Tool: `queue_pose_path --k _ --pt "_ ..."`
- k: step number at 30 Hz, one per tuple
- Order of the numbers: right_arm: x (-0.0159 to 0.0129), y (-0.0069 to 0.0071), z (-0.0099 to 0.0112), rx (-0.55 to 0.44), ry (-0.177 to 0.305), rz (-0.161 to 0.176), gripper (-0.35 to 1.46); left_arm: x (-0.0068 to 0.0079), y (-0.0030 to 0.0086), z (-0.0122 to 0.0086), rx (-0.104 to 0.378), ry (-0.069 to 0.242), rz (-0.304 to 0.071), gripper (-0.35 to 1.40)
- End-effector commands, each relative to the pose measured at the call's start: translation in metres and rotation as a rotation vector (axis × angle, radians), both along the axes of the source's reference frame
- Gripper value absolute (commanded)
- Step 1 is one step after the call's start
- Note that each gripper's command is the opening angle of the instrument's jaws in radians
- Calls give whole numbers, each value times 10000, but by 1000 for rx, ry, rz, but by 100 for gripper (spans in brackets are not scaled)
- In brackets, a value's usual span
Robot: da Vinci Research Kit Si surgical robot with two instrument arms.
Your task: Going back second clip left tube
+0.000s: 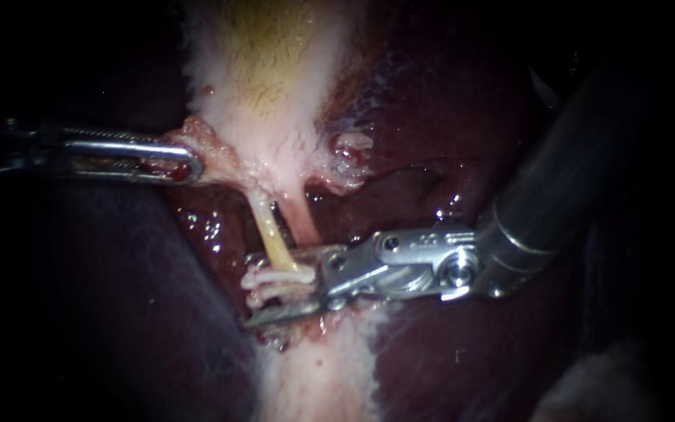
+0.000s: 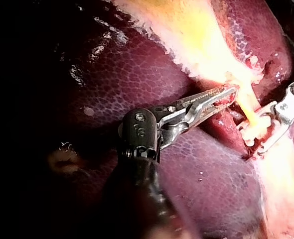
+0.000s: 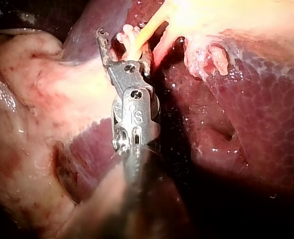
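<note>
Left tube: thin, yellowish, runs from the gallbladder neck down into the mouth of the right instrument.

White clips sit on it right between that instrument's jaws. Looks like two, stacked close; can't separate them cleanly.

Right instrument: jaws spread, one on each side of the clips, with a gap showing and no pinch. Right wrist view agrees: the tube passes between the two tips, clips just ahead of the hinge.

Left instrument: jaws closed on gallbladder tissue at the neck, well off to the side of the right instrument's tips. My read is that it supplies the tension on the tube.

Right tube: pinker, just beside the left tube, on the hinge side of the upper jaw. No clip visible on it. Liver lies under and around everything.

Handling (judgement):
- The tube is soft, wet and slippery, with little strength, and will tear or avulse before it resists.
- The clips are light and only as secure as their bite, so a sideways knock could shift them.
- Don't grab the tube itself. Any hold belongs on the gallbladder neck tissue, where the left instrument has it.
- The exit needs wide jaws and a straight pull along the shaft. The lower tip reaches past the clips and is the snag risk.
</note>
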State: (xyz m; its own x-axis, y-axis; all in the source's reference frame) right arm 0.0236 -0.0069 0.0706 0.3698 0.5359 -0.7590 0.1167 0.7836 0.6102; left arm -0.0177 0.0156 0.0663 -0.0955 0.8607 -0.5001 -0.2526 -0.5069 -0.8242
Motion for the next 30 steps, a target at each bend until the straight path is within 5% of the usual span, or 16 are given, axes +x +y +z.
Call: queue_pose_path --k 1,15,19,21,30 --pt "0 0 0 0 -1 1 50 0 0 0 0 0 0 -35" --pt "6 14 13 -20 3 0 50 -1 0 0 0 0 0 -35" --pt "-4 25 17 -52 -6 31 50 -1 0 0 0 0 -1 -35" --pt "-13 30 16 -84 -16 59 50 -1 0 0 0 0 -1 -35" --pt "-80 46 -12 -260 17 44 50 0 -1 0 0 0 0 -35"
